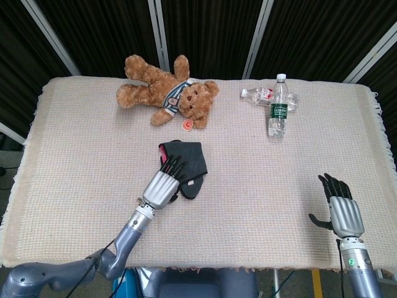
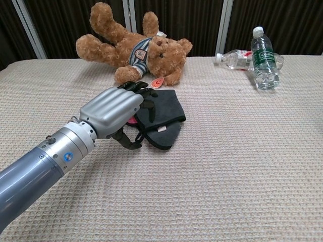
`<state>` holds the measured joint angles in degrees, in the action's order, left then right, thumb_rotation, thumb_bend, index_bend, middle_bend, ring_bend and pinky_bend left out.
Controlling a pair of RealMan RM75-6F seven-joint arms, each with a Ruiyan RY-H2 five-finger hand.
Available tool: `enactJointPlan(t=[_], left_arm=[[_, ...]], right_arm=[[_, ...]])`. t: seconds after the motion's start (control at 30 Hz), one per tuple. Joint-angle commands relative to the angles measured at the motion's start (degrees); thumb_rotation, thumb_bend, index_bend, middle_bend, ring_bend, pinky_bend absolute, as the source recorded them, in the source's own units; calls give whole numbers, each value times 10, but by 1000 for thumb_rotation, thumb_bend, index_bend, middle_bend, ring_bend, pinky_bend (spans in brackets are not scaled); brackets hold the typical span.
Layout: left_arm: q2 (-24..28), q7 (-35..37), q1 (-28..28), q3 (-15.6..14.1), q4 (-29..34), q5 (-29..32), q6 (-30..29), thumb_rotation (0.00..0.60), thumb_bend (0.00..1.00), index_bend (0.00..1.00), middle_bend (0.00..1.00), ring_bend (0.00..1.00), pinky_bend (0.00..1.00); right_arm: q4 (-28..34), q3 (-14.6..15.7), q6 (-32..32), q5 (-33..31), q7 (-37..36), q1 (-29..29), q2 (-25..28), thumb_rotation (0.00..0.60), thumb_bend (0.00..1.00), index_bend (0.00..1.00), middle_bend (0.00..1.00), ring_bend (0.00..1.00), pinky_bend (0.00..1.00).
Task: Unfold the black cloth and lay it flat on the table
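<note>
The black cloth lies folded at the table's middle, pink lining showing at its left edge and a loop and small tag at its near corner; it appears again in the chest view. My left hand reaches over the cloth's near-left part, with its fingers stretched on top of the fabric and the thumb curled below near the loop. No fold is seen pinched or lifted. My right hand rests near the front right edge of the table, fingers spread and empty, far from the cloth.
A brown teddy bear lies behind the cloth. At the back right an upright water bottle stands next to one lying on its side. A beige woven mat covers the table.
</note>
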<state>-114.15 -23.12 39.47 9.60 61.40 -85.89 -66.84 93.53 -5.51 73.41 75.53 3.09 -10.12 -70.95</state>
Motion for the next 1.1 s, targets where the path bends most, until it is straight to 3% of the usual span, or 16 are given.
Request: enactJointPlan(t=[0.03, 0.67, 1.1], left_arm=[[-3, 3, -2, -3, -9, 0, -3, 600, 231, 423, 109, 0, 0], [-24, 13, 2, -9, -46, 4, -4, 600, 240, 429, 102, 0, 0], [-35, 26, 1, -7, -62, 2, -21, 600, 369, 478, 107, 0, 0]], right_arm=[[1, 0, 1, 0, -1, 0, 0, 600, 220, 0, 0, 0, 0], [2, -1, 2, -3, -3, 0, 0, 600, 221, 0, 0, 0, 0], [4, 0, 3, -3, -3, 0, 1, 600, 220, 0, 0, 0, 0]])
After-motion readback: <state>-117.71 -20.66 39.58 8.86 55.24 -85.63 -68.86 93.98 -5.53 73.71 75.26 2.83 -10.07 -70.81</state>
